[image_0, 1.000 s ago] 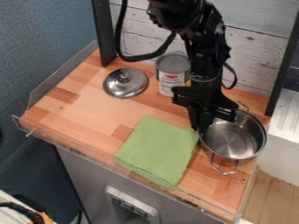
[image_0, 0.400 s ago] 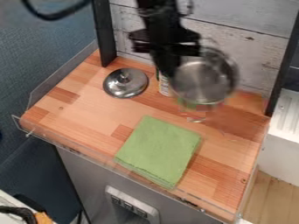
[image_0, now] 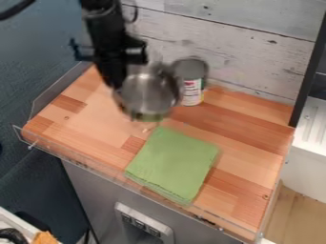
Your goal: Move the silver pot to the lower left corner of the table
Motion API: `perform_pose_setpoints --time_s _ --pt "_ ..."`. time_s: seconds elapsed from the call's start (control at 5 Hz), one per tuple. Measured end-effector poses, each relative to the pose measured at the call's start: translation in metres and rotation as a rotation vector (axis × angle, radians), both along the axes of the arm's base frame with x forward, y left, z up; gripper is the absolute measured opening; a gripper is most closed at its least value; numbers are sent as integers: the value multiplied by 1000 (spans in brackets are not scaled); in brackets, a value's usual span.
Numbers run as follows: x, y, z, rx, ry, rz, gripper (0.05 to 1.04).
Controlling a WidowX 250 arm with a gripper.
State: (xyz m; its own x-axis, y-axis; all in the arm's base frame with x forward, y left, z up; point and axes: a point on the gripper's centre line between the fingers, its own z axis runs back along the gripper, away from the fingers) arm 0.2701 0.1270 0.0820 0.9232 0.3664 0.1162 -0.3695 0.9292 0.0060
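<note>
Item, one hand (image_0: 117,85): we record it closed on the pot's rim. Item, one pot (image_0: 150,93), silver: held above the surface (image_0: 255,143), just right of the hand in our view. Item, one can (image_0: 192,86): we list it farther right of the hand, past the pot. Item, one cloth (image_0: 172,164), green: flat, lower right of the hand.
</note>
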Motion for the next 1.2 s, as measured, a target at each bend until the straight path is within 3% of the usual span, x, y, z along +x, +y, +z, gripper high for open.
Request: perform_pose_setpoints --time_s 0.2,0.4,0.6,0.8,1.0,1.2 --pt "-19 53 -20 56 59 74 67" --pt "-20 96 -44 79 100 83 67" --pt "-29 124 -58 66 108 90 67" --pt "-28 126 -64 63 118 75 94" --pt "-28 120 -65 40 109 35 262" --pt "-26 115 -28 89 24 -5 537"
